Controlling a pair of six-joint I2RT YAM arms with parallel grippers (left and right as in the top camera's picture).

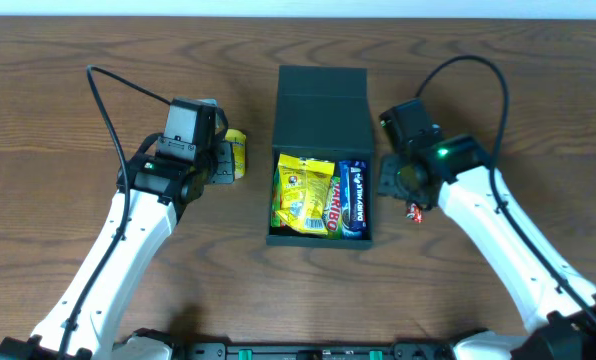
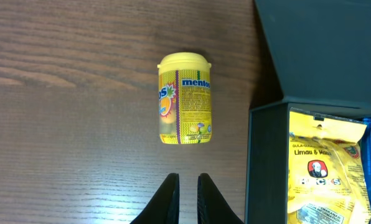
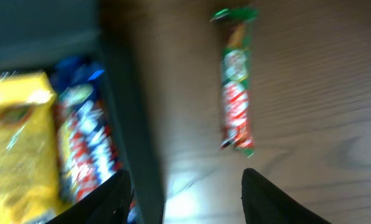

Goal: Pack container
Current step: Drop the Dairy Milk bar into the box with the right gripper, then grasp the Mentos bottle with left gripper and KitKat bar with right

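Right gripper (image 3: pixel 185 177): jaws spread wide, holding nothing. The view is blurred. The red-and-green snack bar (image 3: pixel 236 93) lies flat on the table (image 3: pixel 310 112) just ahead of the fingertips and a little toward the outer finger, its length running in line with the fingers.

Left gripper (image 2: pixel 187 177): fingers drawn nearly together with only a slit between them, empty. The yellow Mentos bottle (image 2: pixel 184 99) lies on its side just ahead, cap pointing away.

The container (image 1: pixel 321 115) stands between the arms, with its flap lid laid back on the far side. Inside are a yellow packet (image 1: pixel 300 190), a Haribo bag (image 1: pixel 333 205) and a blue Dairy Milk bar (image 1: pixel 355 195).

Assessment: the step in hand appears to be picking up the snack bar.

Recommendations:
- Centre the bar between the jaws first, since it sits off the midline.
- Close across its narrow width at mid-length, low against the table, as the wrapper is thin and slippery.
- Lift clear of the container wall (image 3: pixel 132 124) before crossing over it.
- Free room inside cannot be judged, so release onto the packets.
- The left jaws must open before taking the bottle.
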